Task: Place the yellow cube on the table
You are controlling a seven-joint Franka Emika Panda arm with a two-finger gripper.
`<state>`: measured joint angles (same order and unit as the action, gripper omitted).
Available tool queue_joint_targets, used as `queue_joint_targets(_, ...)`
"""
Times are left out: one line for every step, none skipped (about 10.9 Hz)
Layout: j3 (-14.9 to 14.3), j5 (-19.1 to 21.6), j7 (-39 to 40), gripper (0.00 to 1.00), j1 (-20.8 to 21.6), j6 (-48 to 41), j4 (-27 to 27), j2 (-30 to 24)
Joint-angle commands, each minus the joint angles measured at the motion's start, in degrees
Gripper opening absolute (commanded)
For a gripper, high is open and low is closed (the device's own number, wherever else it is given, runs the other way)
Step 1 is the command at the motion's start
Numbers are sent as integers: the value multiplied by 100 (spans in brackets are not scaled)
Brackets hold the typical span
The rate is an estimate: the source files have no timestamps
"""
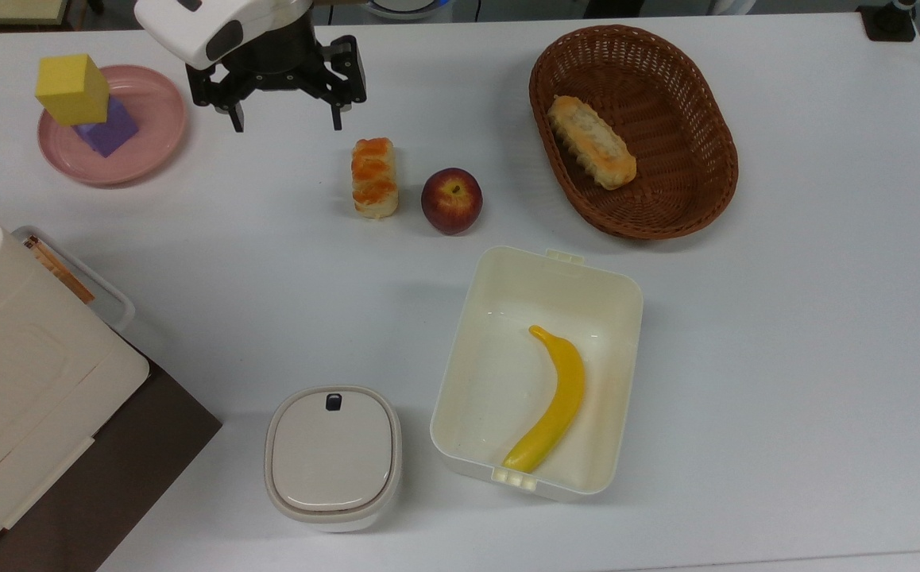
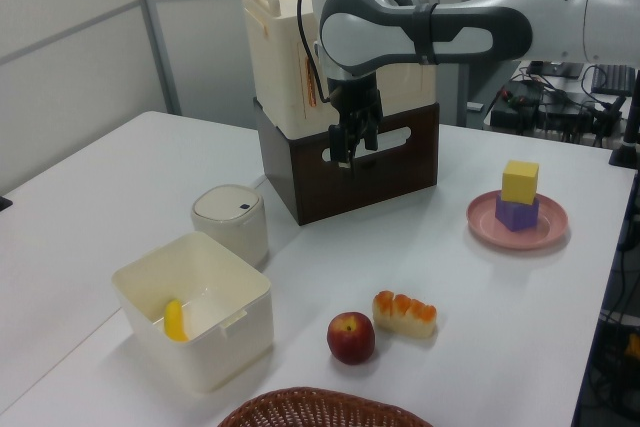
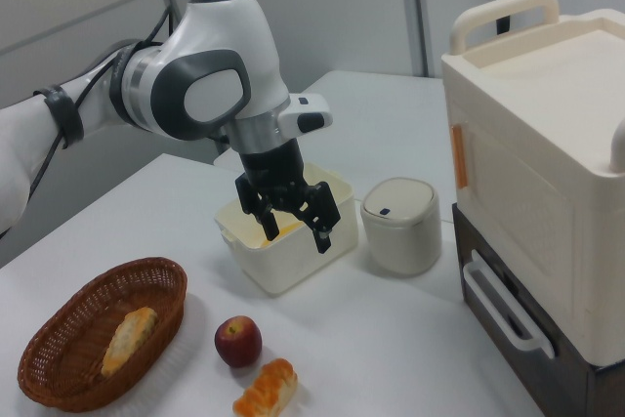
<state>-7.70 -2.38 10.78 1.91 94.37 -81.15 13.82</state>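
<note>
The yellow cube point(image 1: 72, 89) sits on top of a purple cube point(image 1: 108, 129) on a round pink plate point(image 1: 156, 102) at the top view's upper left. In the left view the yellow cube point(image 2: 520, 181) stands at the right, stacked the same way. My gripper point(image 1: 286, 119) hangs open and empty above the white table point(image 1: 786, 357), to the right of the plate in the top view and apart from the cube. The gripper point(image 2: 352, 152) points down in the left view, and its spread fingers point(image 3: 323, 239) are plain in the right view.
A bread roll point(image 1: 374, 176) and a red apple point(image 1: 451, 200) lie just below the gripper in the top view. A wicker basket point(image 1: 651, 56) holds another bread. A cream tub point(image 1: 619, 318) holds a banana point(image 1: 555, 397). A small lidded pot point(image 1: 333, 457) and a big cream box point(image 1: 15, 373) stand lower left.
</note>
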Motion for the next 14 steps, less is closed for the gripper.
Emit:
queue_joint_targets(-57, 211, -119, 100, 73, 73, -164, -98)
queue_joint_targets(-57, 212, -120, 100, 81, 73, -156, -90)
queue_joint_targets(-57, 212, -111, 100, 82, 73, -165, -90)
queue_joint_targets(-57, 212, -111, 100, 90, 64, -165, -98)
queue_joint_targets(-57, 212, -111, 100, 99, 64, -173, -98)
queue_joint_targets(-48, 212, -102, 100, 108, 12, -217, -98)
queue_joint_targets(-48, 203, -67, 100, 117, -171, -217, -90)
queue_joint_targets(-48, 203, -58, 100, 117, -303, -217, -90)
queue_joint_targets(-48, 203, -41, 100, 117, -409, -226, -90)
queue_joint_targets(-48, 203, -32, 100, 117, -506, -226, -90)
queue_joint_targets(-48, 203, -23, 100, 117, -629, -226, -81)
queue_joint_targets(-39, 203, 73, 100, 117, -743, -322, -63)
queue_joint_targets(-39, 203, 239, 100, 125, -814, -445, -2)
queue_joint_targets(-39, 203, 345, 100, 134, -815, -516, 111)
